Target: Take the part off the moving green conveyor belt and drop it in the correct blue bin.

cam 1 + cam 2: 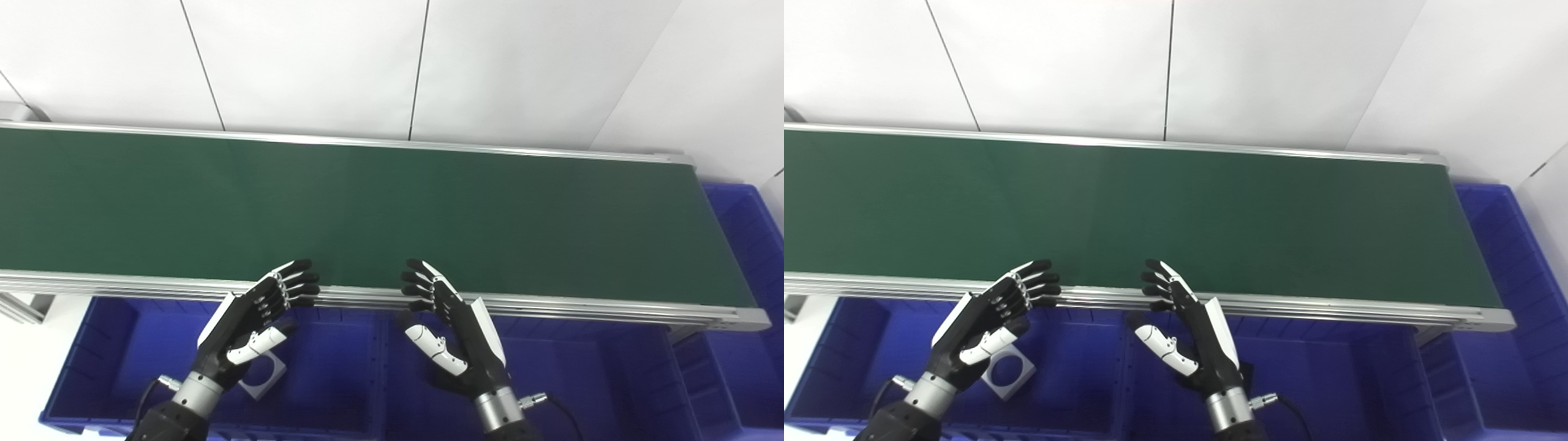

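We see the green conveyor belt [367,208] crossing the middle of the frame, bare of parts; our left robot hand [257,318] and right robot hand [450,324] hover at the belt's near rail, fingers spread, holding nothing; a grey square part [1009,370] with a round hole lies in the lower-left blue bin [86,373], partly behind the left robot hand.

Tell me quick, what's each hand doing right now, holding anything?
Left hand: open, holding nothing, over the left blue bin.
Right hand: open, holding nothing, at the conveyor belt edge.
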`<act>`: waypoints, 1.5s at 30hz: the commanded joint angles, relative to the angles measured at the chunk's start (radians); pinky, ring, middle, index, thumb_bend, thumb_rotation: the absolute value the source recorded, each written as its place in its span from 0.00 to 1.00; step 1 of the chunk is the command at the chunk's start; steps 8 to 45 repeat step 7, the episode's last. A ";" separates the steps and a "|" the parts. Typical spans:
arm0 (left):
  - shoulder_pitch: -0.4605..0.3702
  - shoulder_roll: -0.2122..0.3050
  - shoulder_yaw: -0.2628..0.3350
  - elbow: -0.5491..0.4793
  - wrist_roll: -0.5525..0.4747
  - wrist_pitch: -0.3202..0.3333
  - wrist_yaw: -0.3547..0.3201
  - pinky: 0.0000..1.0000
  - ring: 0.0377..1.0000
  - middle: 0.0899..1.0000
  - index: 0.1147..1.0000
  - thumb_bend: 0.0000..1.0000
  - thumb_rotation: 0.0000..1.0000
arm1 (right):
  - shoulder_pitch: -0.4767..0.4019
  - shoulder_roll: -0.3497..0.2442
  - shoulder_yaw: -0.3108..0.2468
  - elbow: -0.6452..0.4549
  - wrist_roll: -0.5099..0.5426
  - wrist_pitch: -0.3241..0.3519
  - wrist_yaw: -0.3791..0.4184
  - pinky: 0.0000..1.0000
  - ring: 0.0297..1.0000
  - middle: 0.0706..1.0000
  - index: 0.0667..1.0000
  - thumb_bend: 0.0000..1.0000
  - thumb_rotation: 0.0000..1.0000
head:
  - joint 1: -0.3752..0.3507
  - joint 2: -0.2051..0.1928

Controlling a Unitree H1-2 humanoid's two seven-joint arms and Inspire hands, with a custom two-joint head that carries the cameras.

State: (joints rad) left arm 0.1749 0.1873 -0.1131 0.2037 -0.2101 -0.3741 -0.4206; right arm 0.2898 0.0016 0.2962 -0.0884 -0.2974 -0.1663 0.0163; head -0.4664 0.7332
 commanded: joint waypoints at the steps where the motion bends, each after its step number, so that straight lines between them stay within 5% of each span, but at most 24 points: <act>1: -0.025 0.005 0.006 -0.015 -0.014 -0.056 -0.013 0.72 0.75 0.78 0.82 0.67 0.55 | -0.005 0.007 0.002 -0.022 0.009 -0.054 -0.010 0.70 0.79 0.82 0.88 0.61 0.71 | 0.008 0.002; 7: -0.009 -0.017 0.003 -0.049 0.006 -0.052 0.008 0.72 0.75 0.77 0.82 0.65 0.53 | 0.009 -0.009 -0.004 -0.046 0.027 -0.047 0.001 0.71 0.79 0.82 0.88 0.60 0.71 | 0.088 -0.002; 45: -0.009 -0.017 0.003 -0.049 0.006 -0.052 0.008 0.72 0.75 0.77 0.82 0.65 0.53 | 0.009 -0.009 -0.004 -0.046 0.027 -0.047 0.001 0.71 0.79 0.82 0.88 0.60 0.71 | 0.088 -0.002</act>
